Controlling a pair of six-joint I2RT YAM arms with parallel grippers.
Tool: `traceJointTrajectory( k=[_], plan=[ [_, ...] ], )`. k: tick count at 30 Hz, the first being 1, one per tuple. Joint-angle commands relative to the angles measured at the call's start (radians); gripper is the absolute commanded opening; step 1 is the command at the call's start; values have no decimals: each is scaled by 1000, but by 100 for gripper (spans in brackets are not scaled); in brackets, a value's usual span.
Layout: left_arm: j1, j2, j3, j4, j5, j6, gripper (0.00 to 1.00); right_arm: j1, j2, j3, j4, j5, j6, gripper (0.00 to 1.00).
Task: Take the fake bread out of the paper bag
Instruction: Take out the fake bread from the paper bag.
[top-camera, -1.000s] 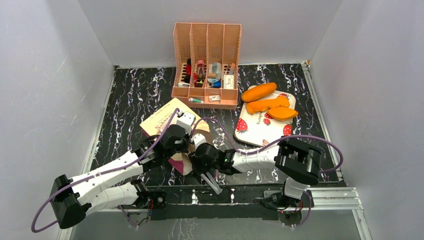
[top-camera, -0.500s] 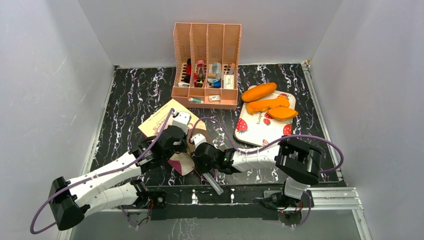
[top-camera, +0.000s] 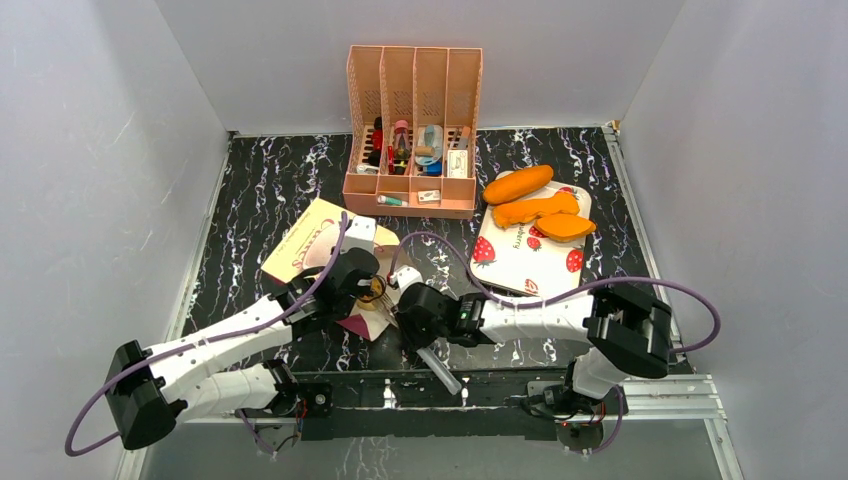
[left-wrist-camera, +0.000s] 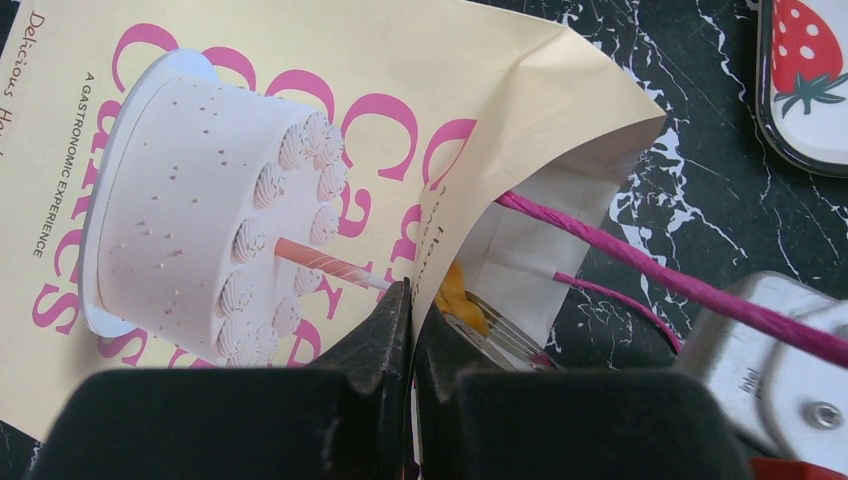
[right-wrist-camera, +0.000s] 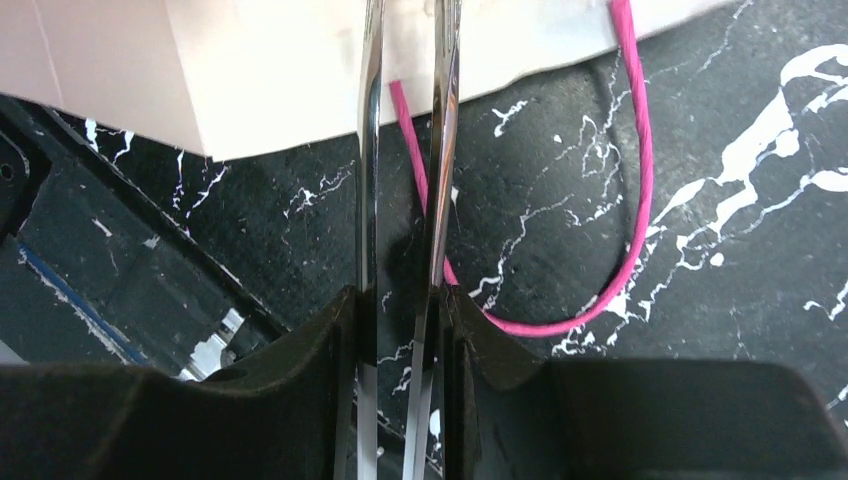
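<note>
The paper bag (top-camera: 305, 240) lies flat on the table with its mouth towards the arms. My left gripper (top-camera: 362, 288) is shut on the upper edge of the mouth (left-wrist-camera: 410, 290) and holds it lifted. My right gripper (top-camera: 418, 312) is shut on metal tongs (right-wrist-camera: 368, 200) whose tips reach into the mouth. In the left wrist view, a piece of orange fake bread (left-wrist-camera: 455, 295) shows inside the bag, beside the tong tips (left-wrist-camera: 500, 338). Three fake bread loaves (top-camera: 535, 209) lie on the strawberry tray (top-camera: 500, 265). The bag's white inside (right-wrist-camera: 280, 60) fills the top of the right wrist view.
A peach plastic organiser (top-camera: 412, 130) with small items stands at the back centre. The bag's pink cord handle (right-wrist-camera: 640, 200) loops on the table by the tongs. Grey walls close in the left, back and right sides. The metal frame rail (top-camera: 480, 385) runs along the near edge.
The bag has shifted left with my left gripper on its edge. My right arm has drawn back to the right, with the tongs now less deep in the mouth. A golden piece now shows at the mouth.
</note>
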Motion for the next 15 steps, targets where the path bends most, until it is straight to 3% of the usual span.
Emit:
traceJointTrajectory(
  k=[1, 15],
  plan=[
    [6, 8, 13, 4, -70, -10, 0, 5, -80, 20, -31, 39, 35, 11],
    [216, 2, -46, 33, 67, -13, 0, 5, -224, -26, -177, 237, 190, 10]
  ],
)
